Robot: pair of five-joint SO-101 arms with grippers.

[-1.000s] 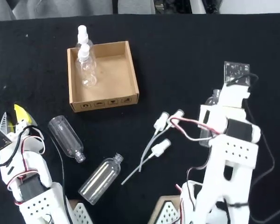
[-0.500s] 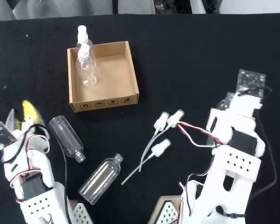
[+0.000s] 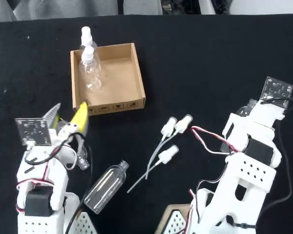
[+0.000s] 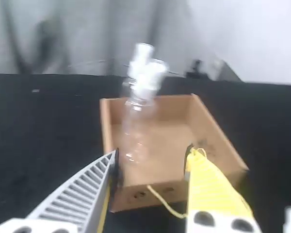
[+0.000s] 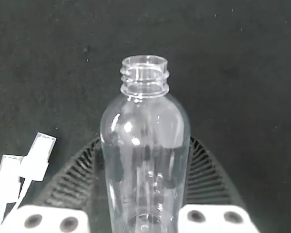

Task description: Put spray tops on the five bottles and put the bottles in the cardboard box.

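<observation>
Bottle (image 5: 144,111) clamped, neck bare, at the counter's (image 3: 210,48) three o'clock.
Right end effector (image 5: 145,141) squeezes it; left end effector (image 4: 153,155), jaws apart, hovers off the cardboard box's (image 3: 139,83) seven o'clock corner.

small printed marks on the cardboard box (image 3: 110,106) front wall, unreadable

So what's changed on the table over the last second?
The left gripper, open, swung from the table's left edge in toward the cardboard box, above one lying bottle. The right gripper, shut on an uncapped bottle, carried it away from the three spray tops. The box, capped bottles, spray tops and second lying bottle stayed put.
</observation>
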